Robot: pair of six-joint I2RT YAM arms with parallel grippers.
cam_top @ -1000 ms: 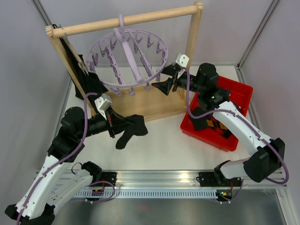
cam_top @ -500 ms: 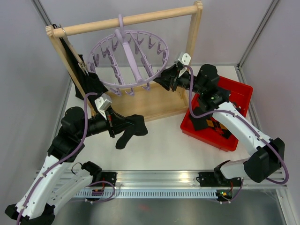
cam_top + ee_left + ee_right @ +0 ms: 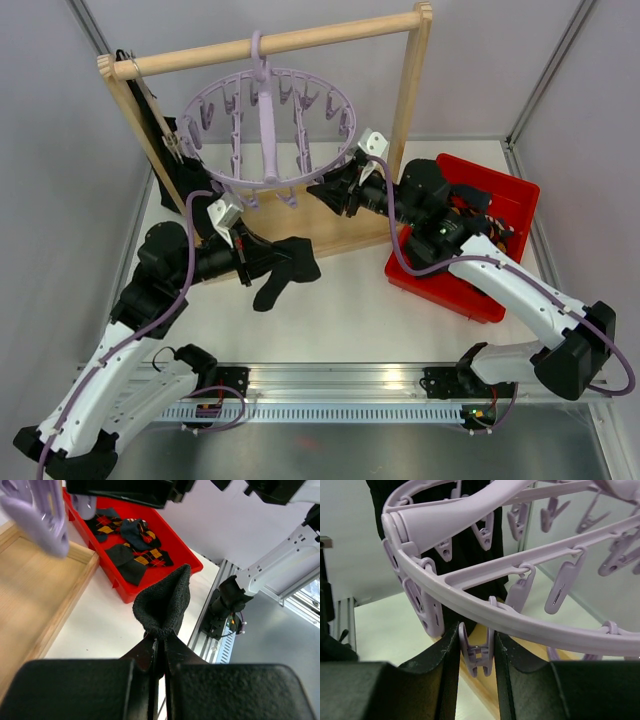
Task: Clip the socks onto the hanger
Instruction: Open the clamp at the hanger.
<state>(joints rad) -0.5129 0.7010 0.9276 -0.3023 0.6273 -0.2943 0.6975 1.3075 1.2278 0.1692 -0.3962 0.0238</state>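
Observation:
The pale-lilac hanger hangs by its hook from the wooden rail. My right gripper is at its near right rim. In the right wrist view the fingers press on both sides of one dangling clip under the rim, so this gripper is shut on it. My left gripper is shut on a plain black sock, held above the table below the hanger. In the left wrist view the sock's cuff stands up from the closed gripper.
A red bin at the right holds several argyle and black socks. The wooden frame's rail, right post and base board surround the hanger. A black cloth hangs on the frame's left side.
My right gripper has moved left to the hanger's rim and closed on a clip. The hanger has swung a little left. My left gripper with the sock has shifted slightly right.

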